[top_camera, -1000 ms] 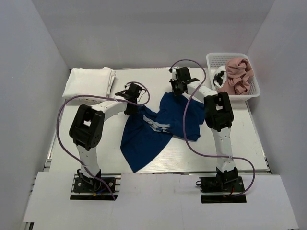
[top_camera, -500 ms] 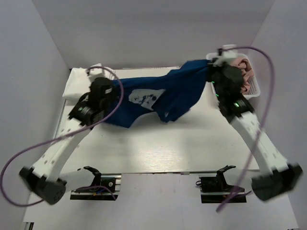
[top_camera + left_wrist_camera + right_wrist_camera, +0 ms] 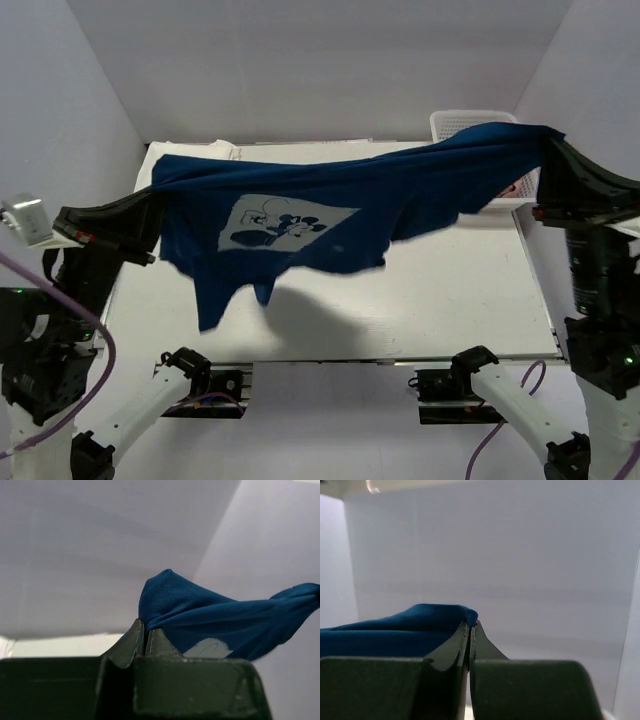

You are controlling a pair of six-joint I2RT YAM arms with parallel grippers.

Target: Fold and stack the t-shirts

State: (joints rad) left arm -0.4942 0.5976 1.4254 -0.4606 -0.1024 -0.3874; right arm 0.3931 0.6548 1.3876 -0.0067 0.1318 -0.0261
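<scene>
— Left claw (image 3: 145, 629)?
— Clamped on one bunched edge of the navy t-shirt (image 3: 400, 195).
— Right claw (image 3: 470, 625)?
— Pinched tight on the opposite edge. The shirt hangs spread between them, above the worktop (image 3: 450, 290).

Seen from above, a navy t-shirt (image 3: 400, 200) hangs stretched wide in the air above a white table (image 3: 450, 300). The left gripper (image 3: 152, 200) pinches one end at the left side, and the right gripper (image 3: 548, 145) pinches the other end, higher up, at the right. A pale square print (image 3: 280, 225) of a cartoon figure faces up. The shirt's lower edge droops left of centre, with its shadow (image 3: 320, 310) on the table below. Behind it, a white mesh basket (image 3: 470, 122) and a sliver of white cloth (image 3: 222, 150) peek out.
</scene>
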